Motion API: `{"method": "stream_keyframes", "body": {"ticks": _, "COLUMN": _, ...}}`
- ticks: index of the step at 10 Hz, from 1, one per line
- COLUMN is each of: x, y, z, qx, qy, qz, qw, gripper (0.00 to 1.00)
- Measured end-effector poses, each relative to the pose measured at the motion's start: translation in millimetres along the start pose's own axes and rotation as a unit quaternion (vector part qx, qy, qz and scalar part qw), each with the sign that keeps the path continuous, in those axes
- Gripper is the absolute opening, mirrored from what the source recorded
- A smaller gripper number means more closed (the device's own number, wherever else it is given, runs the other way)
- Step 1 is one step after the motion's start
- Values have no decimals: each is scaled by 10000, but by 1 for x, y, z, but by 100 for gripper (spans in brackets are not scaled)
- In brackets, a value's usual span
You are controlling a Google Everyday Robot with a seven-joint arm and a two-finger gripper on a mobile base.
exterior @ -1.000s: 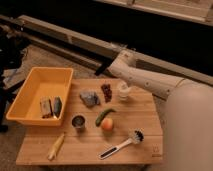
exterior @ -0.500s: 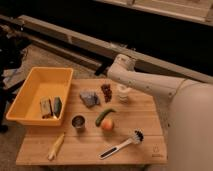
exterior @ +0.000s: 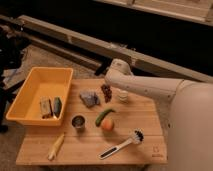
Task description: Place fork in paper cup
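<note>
One white arm (exterior: 150,87) reaches over the desk (exterior: 135,152), its hand (exterior: 120,91) right above the paper cup (exterior: 122,96); its grip and the fork are hidden, cannot tell.

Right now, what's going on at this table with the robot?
A robot's single arm reaches over the far side of a wooden table, its gripper right above the paper cup. The fork isn't clearly visible from here, so I can't say whether it's in the cup yet. Also on the table: a yellow bin, a small metal cup, an orange, a green vegetable and a dish brush.
</note>
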Motion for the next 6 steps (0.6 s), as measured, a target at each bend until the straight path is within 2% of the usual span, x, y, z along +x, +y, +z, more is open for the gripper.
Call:
{"method": "stream_keyframes", "body": {"ticks": 4, "x": -9, "y": -5, "z": -6, "qx": 286, "qy": 259, "qz": -152, "qw": 9991, "gripper": 4}}
{"method": "stream_keyframes", "body": {"ticks": 5, "x": -12, "y": -6, "z": -7, "qx": 351, "qy": 318, "qz": -207, "qw": 9987, "gripper": 9}}
{"method": "stream_keyframes", "body": {"ticks": 6, "x": -17, "y": -7, "z": -10, "qx": 452, "qy": 400, "qz": -280, "qw": 9978, "gripper": 22}}
